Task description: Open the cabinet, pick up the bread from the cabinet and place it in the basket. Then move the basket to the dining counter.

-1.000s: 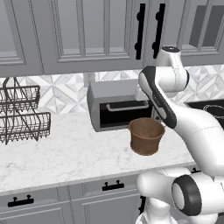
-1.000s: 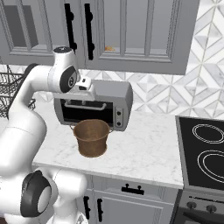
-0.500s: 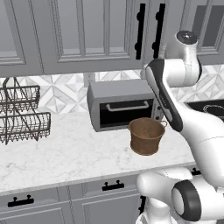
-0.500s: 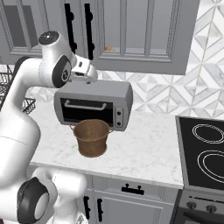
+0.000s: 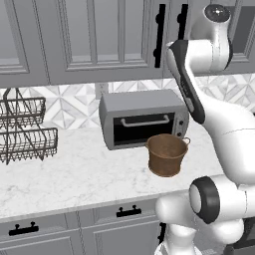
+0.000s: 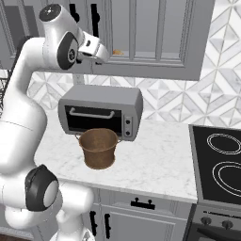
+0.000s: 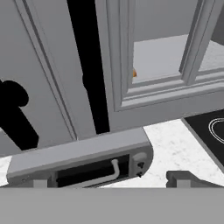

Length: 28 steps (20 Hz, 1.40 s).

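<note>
Up in the top left of the right base view, the jaws [image 6: 104,52] sit right at the bottom edge of the cabinet [image 6: 155,37], spread wide with nothing in them. That cabinet is matte gray with recessed-panel doors and a glossy vertical black bar handle [image 5: 159,35]; in the hand view both doors are shut, with a pale flat shelf [image 7: 162,54] showing through the glass pane of one and a tiny orange-tan bit [image 7: 134,73] at its edge, too small to tell what it is. A similar tan speck [image 6: 117,52] peeks over the cabinet's lower edge just right of the jaws, could be the bread, can't say for sure. Down near the middle of the frame the basket [image 6: 98,148] is a round brown woven bucket tapering to its base, standing upright on the white veined marble table [image 6: 155,160], just in front of the boxy gray toaster oven [image 6: 101,112]. It's well below the jaws, not touching them. Dark wire rack baskets [image 5: 22,129] sit far left in the left base view.
</note>
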Tool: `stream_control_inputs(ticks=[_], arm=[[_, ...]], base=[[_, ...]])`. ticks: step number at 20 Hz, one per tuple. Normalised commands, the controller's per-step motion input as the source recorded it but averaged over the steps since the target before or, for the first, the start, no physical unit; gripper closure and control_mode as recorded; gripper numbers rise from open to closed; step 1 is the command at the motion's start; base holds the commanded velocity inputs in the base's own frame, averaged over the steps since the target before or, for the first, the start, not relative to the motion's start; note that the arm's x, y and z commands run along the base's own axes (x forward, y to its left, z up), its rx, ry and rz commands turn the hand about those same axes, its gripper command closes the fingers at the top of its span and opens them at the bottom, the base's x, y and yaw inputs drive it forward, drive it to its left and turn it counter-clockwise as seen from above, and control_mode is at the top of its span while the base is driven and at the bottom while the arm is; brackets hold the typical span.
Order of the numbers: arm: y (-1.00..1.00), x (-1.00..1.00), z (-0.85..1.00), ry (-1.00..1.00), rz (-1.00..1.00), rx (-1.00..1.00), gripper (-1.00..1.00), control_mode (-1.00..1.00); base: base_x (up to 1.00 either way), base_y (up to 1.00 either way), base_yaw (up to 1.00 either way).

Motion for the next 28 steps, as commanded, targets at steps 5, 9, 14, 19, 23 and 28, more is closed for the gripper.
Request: stream_control_inputs(ticks=[5,9,14,19,23,28], arm=[[0.0,0.61,0.59,-0.03,0.02,-0.01,-1.0,-1.0],[0.0,0.62,0.13,-0.05,0.0,-0.04,-1.0,-1.0],[0.0,0.48,0.0,-0.1,0.03,-0.01,-1.0,-1.0],[-0.05,0.38,0.0,-0.16,0.05,0.0,-1.0,-1.0],[0.0,0.12,-0.06,-0.33,0.01,0.0,-1.0,-1.0],[0.0,0.0,-0.01,-0.39,0.0,0.0,-1.0,-1.0]], base=[[0.0,0.0,0.0],[0.0,0.0,0.0],[0.0,0.0,0.0],[0.0,0.0,0.0],[0.0,0.0,0.0],[0.0,0.0,0.0]])
